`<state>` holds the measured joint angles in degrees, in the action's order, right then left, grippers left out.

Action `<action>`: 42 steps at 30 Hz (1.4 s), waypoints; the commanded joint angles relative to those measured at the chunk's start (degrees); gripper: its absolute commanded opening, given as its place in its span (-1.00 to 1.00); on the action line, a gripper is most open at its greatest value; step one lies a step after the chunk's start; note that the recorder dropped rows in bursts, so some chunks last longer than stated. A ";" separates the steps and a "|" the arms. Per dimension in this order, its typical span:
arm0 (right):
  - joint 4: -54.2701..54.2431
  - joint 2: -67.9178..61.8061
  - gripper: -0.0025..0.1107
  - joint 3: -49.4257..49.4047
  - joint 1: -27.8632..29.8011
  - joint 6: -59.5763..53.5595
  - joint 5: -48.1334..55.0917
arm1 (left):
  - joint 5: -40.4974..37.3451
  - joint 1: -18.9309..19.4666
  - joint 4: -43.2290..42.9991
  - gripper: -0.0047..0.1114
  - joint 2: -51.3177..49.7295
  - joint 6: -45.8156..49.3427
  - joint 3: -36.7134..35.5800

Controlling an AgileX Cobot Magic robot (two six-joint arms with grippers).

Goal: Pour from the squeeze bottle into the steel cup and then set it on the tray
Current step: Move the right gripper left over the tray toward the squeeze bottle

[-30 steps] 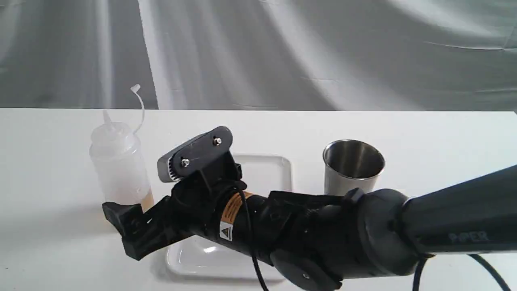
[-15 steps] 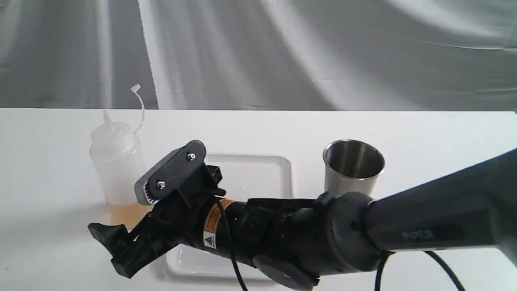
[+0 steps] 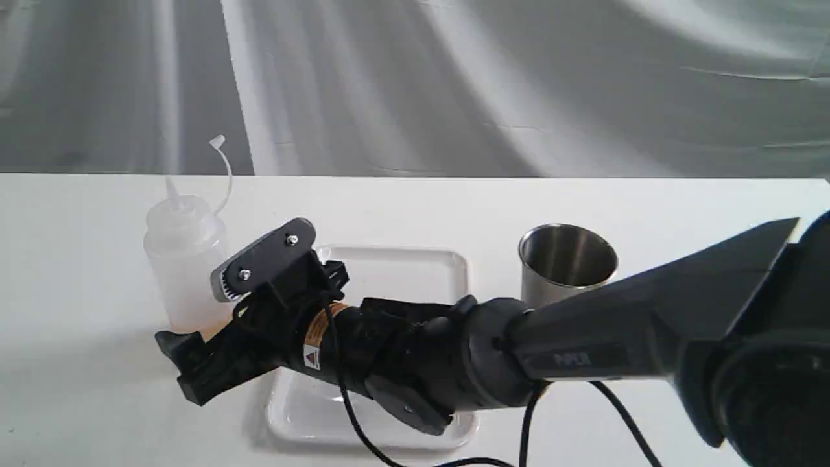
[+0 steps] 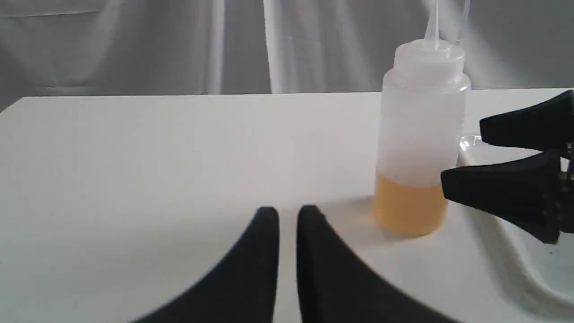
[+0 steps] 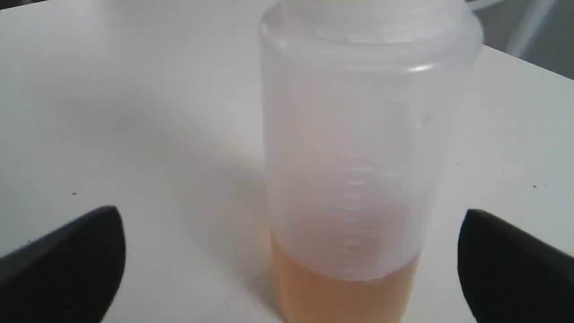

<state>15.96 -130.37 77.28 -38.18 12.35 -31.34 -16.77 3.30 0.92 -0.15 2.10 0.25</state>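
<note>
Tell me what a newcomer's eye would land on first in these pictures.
The black right arm stretches across the front of the exterior view, over the white tray. Its open right gripper points at the squeeze bottle to the left of the tray without touching it. Next come the amber liquid in the bottle's bottom and the shiny steel cup standing upright to the right of the tray.

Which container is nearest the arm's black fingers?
The squeeze bottle, translucent with amber liquid, just ahead of the open fingers; the steel cup stands across the tray.
</note>
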 commanded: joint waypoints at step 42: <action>2.51 -12.05 0.90 18.85 1.50 1.61 1.07 | 0.49 0.02 0.17 -0.78 0.15 -0.12 -0.25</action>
<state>17.62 -142.35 94.92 -37.02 13.38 -30.48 -16.77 3.30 0.92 -0.15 2.10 0.25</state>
